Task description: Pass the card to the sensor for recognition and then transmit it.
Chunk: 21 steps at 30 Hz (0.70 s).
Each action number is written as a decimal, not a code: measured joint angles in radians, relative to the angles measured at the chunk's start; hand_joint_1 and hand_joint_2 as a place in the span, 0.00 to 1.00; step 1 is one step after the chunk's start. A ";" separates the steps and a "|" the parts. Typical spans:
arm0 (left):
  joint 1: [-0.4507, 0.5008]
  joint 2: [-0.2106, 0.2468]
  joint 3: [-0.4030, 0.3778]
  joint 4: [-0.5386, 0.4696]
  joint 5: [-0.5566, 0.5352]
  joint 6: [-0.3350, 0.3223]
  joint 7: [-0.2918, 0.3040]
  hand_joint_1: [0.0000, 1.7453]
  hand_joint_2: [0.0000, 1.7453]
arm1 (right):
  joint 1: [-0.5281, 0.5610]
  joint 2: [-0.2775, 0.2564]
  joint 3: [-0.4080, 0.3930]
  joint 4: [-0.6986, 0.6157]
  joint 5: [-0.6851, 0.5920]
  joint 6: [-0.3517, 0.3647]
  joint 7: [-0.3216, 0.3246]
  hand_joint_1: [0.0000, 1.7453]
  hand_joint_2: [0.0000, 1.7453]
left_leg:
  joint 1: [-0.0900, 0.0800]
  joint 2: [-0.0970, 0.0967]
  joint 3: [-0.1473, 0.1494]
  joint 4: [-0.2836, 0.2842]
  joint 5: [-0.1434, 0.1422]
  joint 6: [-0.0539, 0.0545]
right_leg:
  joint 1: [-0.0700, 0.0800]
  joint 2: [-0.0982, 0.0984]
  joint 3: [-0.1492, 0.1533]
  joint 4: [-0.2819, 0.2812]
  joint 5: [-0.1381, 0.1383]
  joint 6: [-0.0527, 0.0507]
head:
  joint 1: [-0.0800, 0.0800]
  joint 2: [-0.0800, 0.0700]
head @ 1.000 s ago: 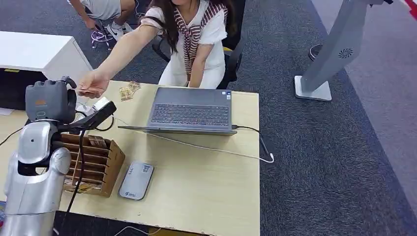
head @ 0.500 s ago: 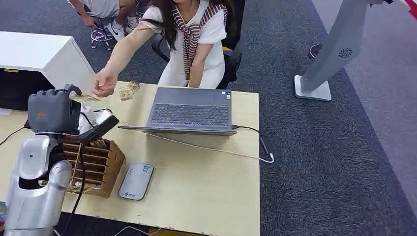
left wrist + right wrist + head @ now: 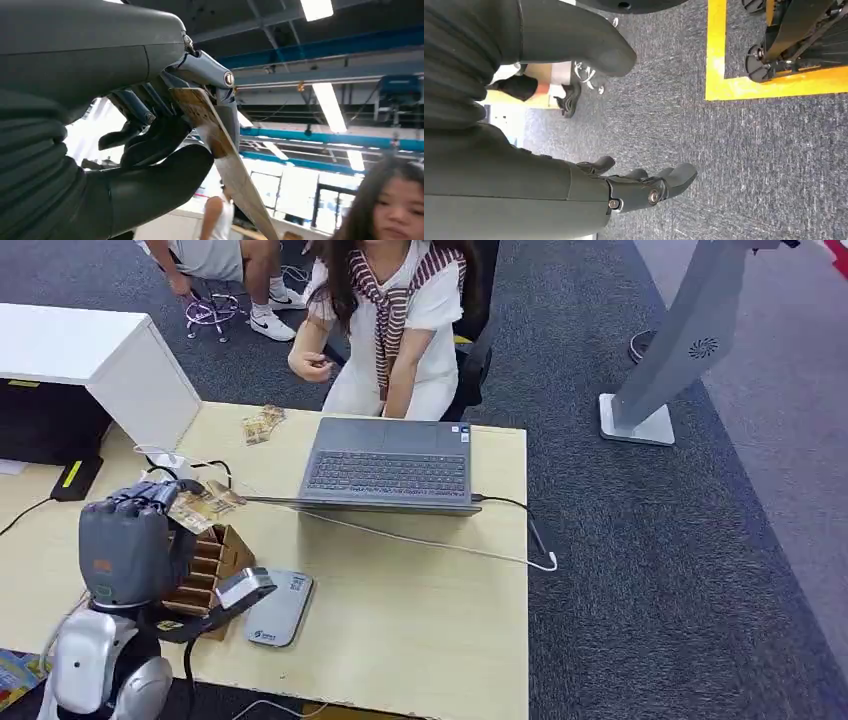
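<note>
My left hand [image 3: 130, 545] is raised over the near left part of the desk and grips a tan patterned card [image 3: 203, 508] at its fingertips. In the left wrist view the card [image 3: 225, 155] is pinched between the thumb and fingers of the hand [image 3: 100, 150] and sticks out edge-on. The card hangs just above a wooden slotted card holder [image 3: 215, 565]. A flat grey sensor [image 3: 278, 607] lies on the desk right of the holder. My right hand [image 3: 574, 190] hangs over grey carpet with its fingers apart and nothing in them.
An open grey laptop [image 3: 390, 465] sits mid-desk with a white cable [image 3: 420, 540] trailing to the right. Loose cards [image 3: 262, 425] lie at the far edge. A person [image 3: 385, 320] sits behind the desk [image 3: 420, 640]. A white cabinet [image 3: 90, 350] stands at the left.
The person's outstretched arm has pulled back to their body. My left hand has dropped lower and nearer to me, with a card in its fingers, over the card holder.
</note>
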 joint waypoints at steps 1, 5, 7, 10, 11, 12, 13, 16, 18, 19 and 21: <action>0.023 -0.004 -0.012 -0.011 0.001 0.016 -0.005 1.00 1.00 | 0.000 0.001 -0.003 0.000 -0.002 -0.001 0.000 0.00 1.00 | 0.000 0.000 0.000 0.000 0.000 0.000 | 0.000 0.000 0.000 0.000 0.000 0.000 | 0.000 0.000; 0.105 -0.012 -0.042 -0.028 0.010 0.034 -0.009 1.00 1.00 | 0.001 0.006 -0.016 0.001 -0.016 -0.012 -0.003 0.00 1.00 | 0.000 0.000 0.000 0.000 0.000 0.000 | 0.000 0.000 0.000 0.000 0.000 0.000 | 0.000 0.000; 0.126 -0.012 -0.047 -0.028 0.012 0.035 -0.009 1.00 1.00 | 0.001 0.007 -0.021 0.001 -0.016 -0.012 -0.003 0.00 1.00 | 0.000 0.000 0.000 0.000 0.000 0.000 | 0.000 0.000 0.000 0.000 0.000 0.000 | 0.000 0.000; 0.140 -0.013 -0.055 -0.029 0.014 0.001 -0.006 1.00 1.00 | 0.001 0.008 -0.026 0.001 -0.016 -0.012 -0.003 0.00 1.00 | 0.000 -0.001 0.000 0.000 0.000 0.000 | 0.000 -0.001 0.000 0.000 0.000 0.000 | 0.000 0.000; 0.144 -0.013 -0.057 -0.028 0.010 -0.051 0.003 1.00 1.00 | 0.001 0.008 -0.028 0.001 -0.016 -0.012 -0.003 0.00 1.00 | 0.000 -0.001 0.000 0.000 0.000 0.000 | 0.000 -0.001 0.001 0.000 0.000 0.000 | 0.000 0.000; 0.150 -0.012 -0.058 -0.023 0.002 -0.108 0.012 1.00 1.00 | 0.001 0.009 -0.030 0.001 -0.016 -0.012 -0.003 0.00 1.00 | 0.000 -0.001 0.000 0.000 0.000 0.000 | 0.000 -0.001 0.001 0.000 0.000 0.000 | 0.000 0.000; 0.154 -0.010 -0.061 -0.013 -0.003 -0.138 0.016 1.00 1.00 | 0.001 0.010 -0.032 0.001 -0.016 -0.012 -0.003 0.00 1.00 | 0.000 0.000 0.000 0.000 0.000 0.000 | 0.000 -0.001 0.000 0.000 0.000 0.000 | 0.000 0.000; 0.164 -0.004 -0.072 0.044 -0.011 -0.178 0.032 1.00 1.00 | 0.001 0.011 -0.039 0.001 -0.012 -0.011 -0.001 0.00 1.00 | 0.000 -0.001 0.000 0.000 0.001 0.000 | 0.000 -0.001 0.000 0.000 0.000 0.000 | 0.000 0.000; 0.169 0.000 -0.081 0.075 -0.013 -0.193 0.044 1.00 1.00 | 0.001 0.011 -0.042 0.001 -0.011 -0.010 0.000 0.00 1.00 | 0.000 -0.001 0.000 0.000 0.001 0.000 | 0.000 -0.001 0.000 0.000 0.000 0.000 | 0.000 0.000; 0.173 0.005 -0.092 0.100 -0.012 -0.204 0.058 1.00 1.00 | 0.001 0.011 -0.044 0.001 -0.010 -0.008 0.000 0.00 1.00 | 0.000 -0.001 0.000 0.000 0.001 0.000 | 0.000 -0.001 0.000 0.000 0.000 0.000 | 0.000 0.000; 0.175 0.008 -0.102 0.132 -0.005 -0.217 0.081 1.00 1.00 | 0.001 0.011 -0.045 0.001 -0.009 -0.004 0.000 0.00 1.00 | 0.000 -0.001 0.000 0.000 0.001 0.000 | 0.000 -0.001 0.000 0.000 0.000 0.000 | 0.000 0.000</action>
